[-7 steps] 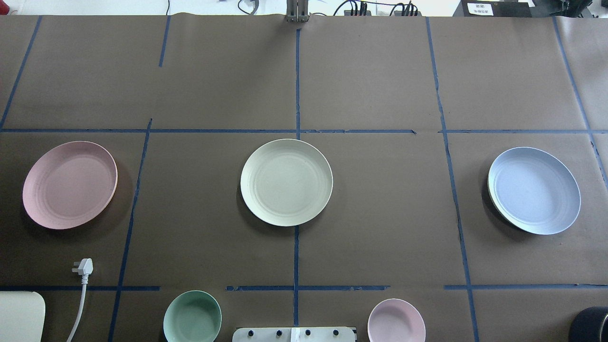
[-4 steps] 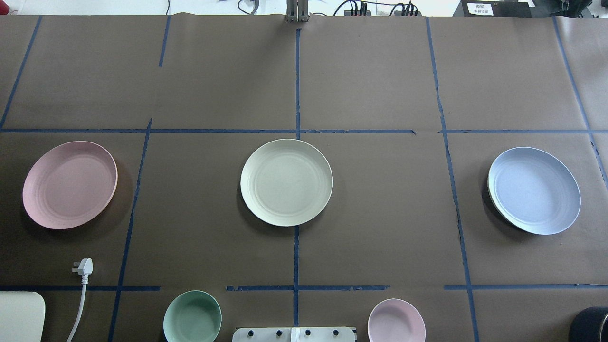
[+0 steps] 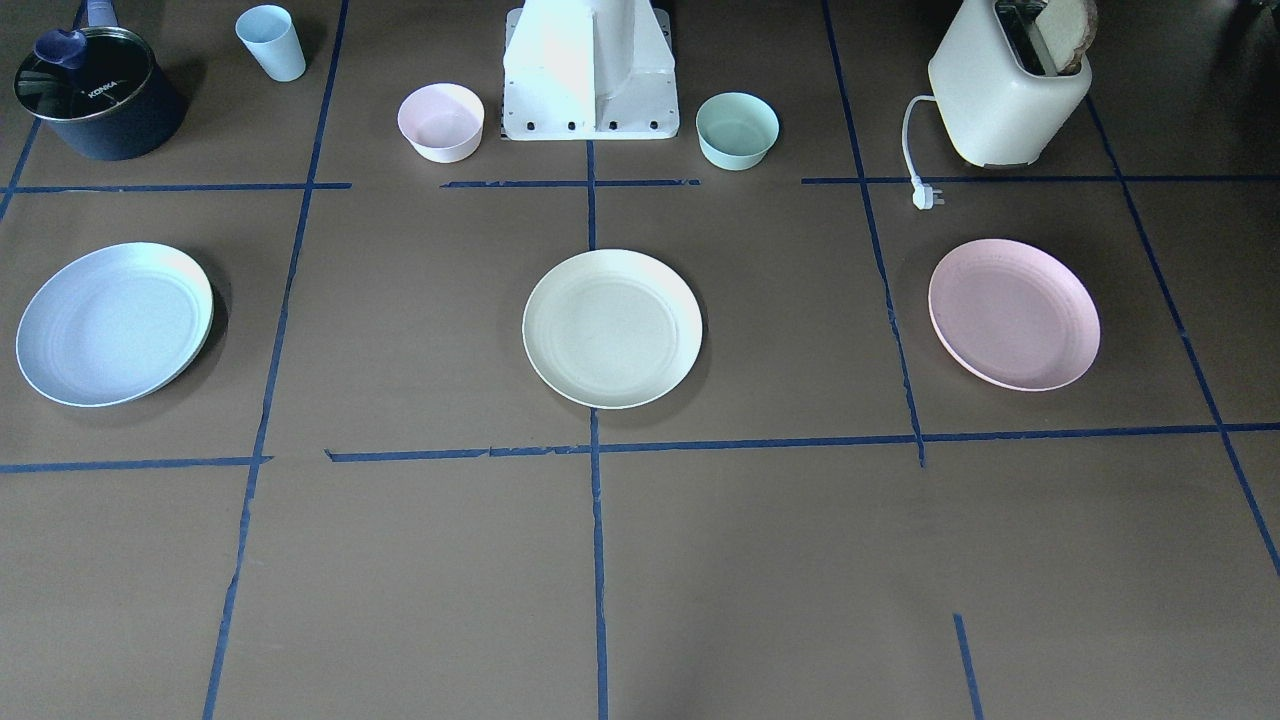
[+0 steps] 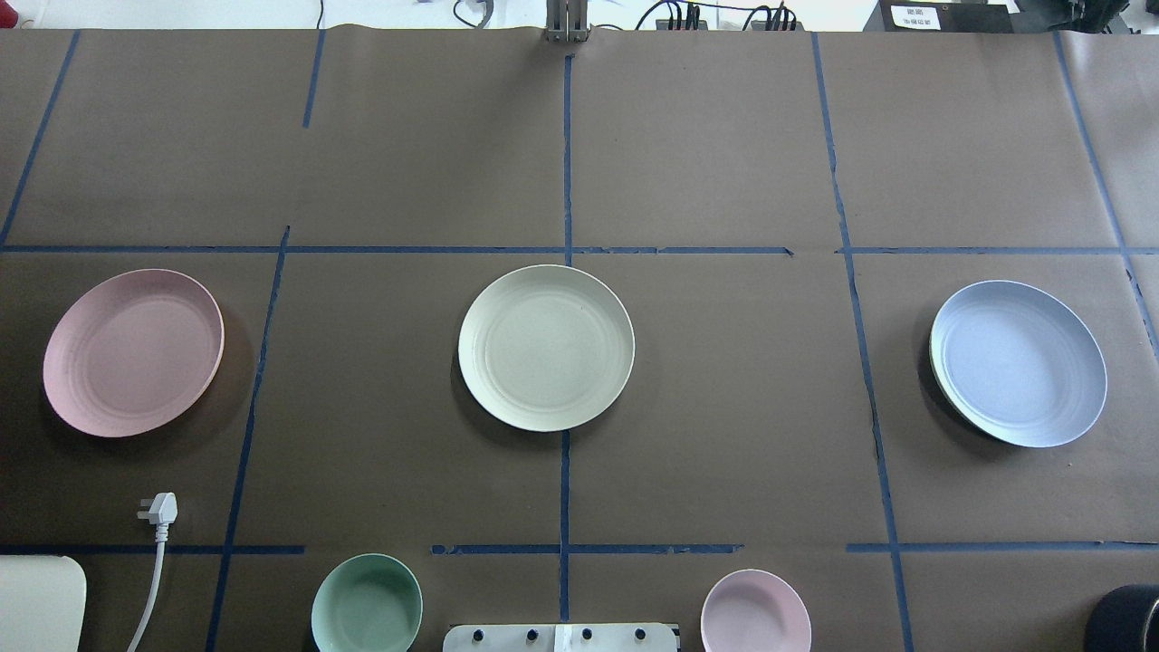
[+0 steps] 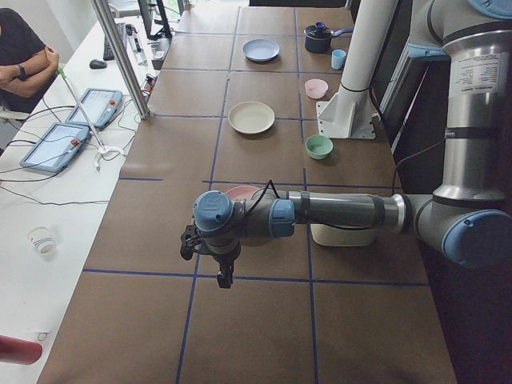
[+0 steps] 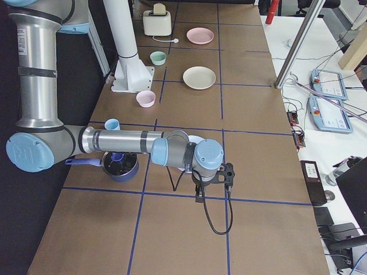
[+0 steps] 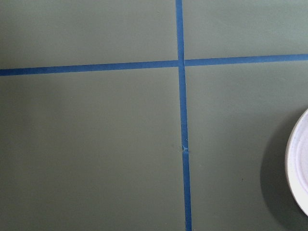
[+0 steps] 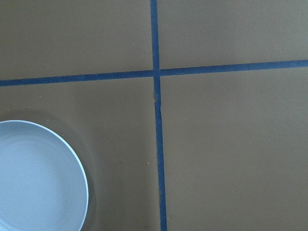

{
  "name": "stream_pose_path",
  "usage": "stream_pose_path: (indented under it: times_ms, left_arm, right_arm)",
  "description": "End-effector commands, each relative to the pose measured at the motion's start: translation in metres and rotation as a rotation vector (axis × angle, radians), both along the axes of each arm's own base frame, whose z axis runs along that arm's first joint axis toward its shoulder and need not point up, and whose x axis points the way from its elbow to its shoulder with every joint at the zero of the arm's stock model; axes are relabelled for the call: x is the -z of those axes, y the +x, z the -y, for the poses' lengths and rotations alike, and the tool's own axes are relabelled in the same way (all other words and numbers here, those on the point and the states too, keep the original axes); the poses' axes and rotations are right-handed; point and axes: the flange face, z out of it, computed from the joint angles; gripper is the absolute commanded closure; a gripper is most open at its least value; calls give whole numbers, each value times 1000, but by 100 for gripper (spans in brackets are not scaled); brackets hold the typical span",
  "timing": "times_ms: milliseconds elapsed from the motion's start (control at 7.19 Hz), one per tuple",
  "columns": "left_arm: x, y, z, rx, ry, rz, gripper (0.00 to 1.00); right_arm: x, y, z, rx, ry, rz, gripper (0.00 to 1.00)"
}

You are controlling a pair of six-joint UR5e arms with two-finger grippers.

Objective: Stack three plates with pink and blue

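Three plates lie apart in a row on the brown table: the pink plate (image 4: 133, 352) on the left, the cream plate (image 4: 546, 347) in the middle, the light blue plate (image 4: 1018, 362) on the right. A thin pale green rim shows under the blue plate's edge. Neither gripper shows in the overhead or front view. My left gripper (image 5: 216, 260) hangs over the table near the pink plate, whose edge (image 7: 301, 163) shows in the left wrist view. My right gripper (image 6: 215, 177) hangs beside the blue plate (image 8: 38, 178). I cannot tell whether either gripper is open or shut.
A small pink bowl (image 3: 441, 120) and a mint-green bowl (image 3: 737, 128) flank the robot base (image 3: 590, 70). A toaster (image 3: 1005, 90) with a loose plug (image 3: 925, 195), a dark pot (image 3: 95, 95) and a blue cup (image 3: 272, 42) stand along the robot's side.
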Motion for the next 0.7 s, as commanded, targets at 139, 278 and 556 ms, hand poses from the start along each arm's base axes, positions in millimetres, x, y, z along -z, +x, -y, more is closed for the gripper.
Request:
stream_pose_path:
  times_ms: [139,278,556]
  left_arm:
    - [14,16,5,29,-13,-72,0]
    - [15,41,4,47,-15,-74,0]
    - [15,104,-19,95,-21,-110,0]
  right_arm:
    - [3,0,-2,-1,5,-1,0]
    - [3,0,-2,0,5,-2,0]
    - [3,0,-2,0,5,-2,0]
